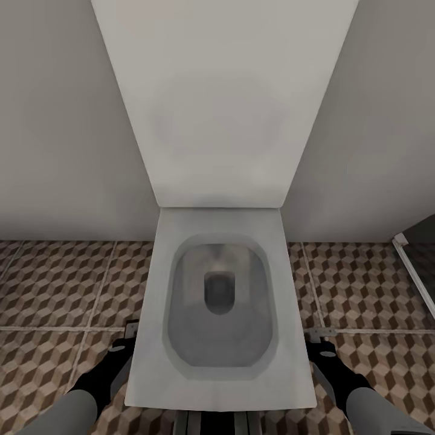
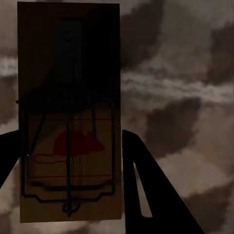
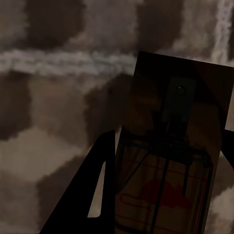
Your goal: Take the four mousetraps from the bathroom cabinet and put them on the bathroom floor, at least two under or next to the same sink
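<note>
In the left wrist view a mousetrap [image 2: 68, 122], a dark wooden slab with grey wire and a red mouse print, sits between the two black fingers of my left gripper [image 2: 70, 136], which is shut on it above the bathroom floor [image 2: 185, 87]. Another mousetrap [image 3: 175, 161] is held the same way in my right gripper [image 3: 173, 141]. In the head view my left gripper [image 1: 124, 345] and right gripper [image 1: 320, 347] hang low on either side of a toilet, over the cube-patterned bathroom floor [image 1: 54, 284]. The cabinet and the bathroom sink are out of view.
A white toilet [image 1: 181, 386] with its lid raised [image 1: 217, 103] stands directly ahead between my arms, against pale grey walls. At the right edge a white frame with a dark pane [image 1: 414, 272] runs across the tiles. Open floor lies on both sides of the toilet.
</note>
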Tool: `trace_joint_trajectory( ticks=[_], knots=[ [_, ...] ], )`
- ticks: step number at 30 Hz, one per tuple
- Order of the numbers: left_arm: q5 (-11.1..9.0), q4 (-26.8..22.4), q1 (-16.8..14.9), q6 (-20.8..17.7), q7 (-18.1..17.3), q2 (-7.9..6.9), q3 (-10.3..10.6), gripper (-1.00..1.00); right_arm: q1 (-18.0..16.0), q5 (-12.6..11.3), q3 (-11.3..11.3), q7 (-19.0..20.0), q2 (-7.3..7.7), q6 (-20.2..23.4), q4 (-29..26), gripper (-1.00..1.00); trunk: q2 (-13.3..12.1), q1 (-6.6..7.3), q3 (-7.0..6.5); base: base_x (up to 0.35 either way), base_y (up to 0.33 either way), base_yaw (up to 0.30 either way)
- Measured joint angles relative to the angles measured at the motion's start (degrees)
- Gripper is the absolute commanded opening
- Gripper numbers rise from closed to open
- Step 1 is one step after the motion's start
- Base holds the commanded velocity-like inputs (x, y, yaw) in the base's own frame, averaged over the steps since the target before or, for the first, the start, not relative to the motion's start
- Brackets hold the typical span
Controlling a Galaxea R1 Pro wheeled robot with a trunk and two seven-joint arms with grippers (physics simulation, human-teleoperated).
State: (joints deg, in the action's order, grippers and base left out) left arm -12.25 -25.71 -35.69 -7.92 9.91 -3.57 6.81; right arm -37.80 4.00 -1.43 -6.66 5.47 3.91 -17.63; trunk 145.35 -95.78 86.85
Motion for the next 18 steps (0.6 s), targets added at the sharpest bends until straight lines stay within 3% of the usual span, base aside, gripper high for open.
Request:
trace_joint_trajectory(
  ticks=[13, 18],
  knots=[
    [-0.06, -0.28, 0.00, 0.33, 0.73, 0.14, -0.13, -1.00, 0.00, 0.05, 0.00, 0.00, -0.08, 0.01, 0.00, -1.00, 0.00, 0.00, 0.00, 0.000, 0.000, 0.000],
    [-0.21, -0.26, 0.00, 0.41, 0.94, 0.15, -0.22, -1.00, 0.00, 0.08, 0.00, 0.00, -0.09, 0.01, 0.00, -1.00, 0.06, -0.13, 1.10, 0.000, 0.000, 0.000]
  ],
)
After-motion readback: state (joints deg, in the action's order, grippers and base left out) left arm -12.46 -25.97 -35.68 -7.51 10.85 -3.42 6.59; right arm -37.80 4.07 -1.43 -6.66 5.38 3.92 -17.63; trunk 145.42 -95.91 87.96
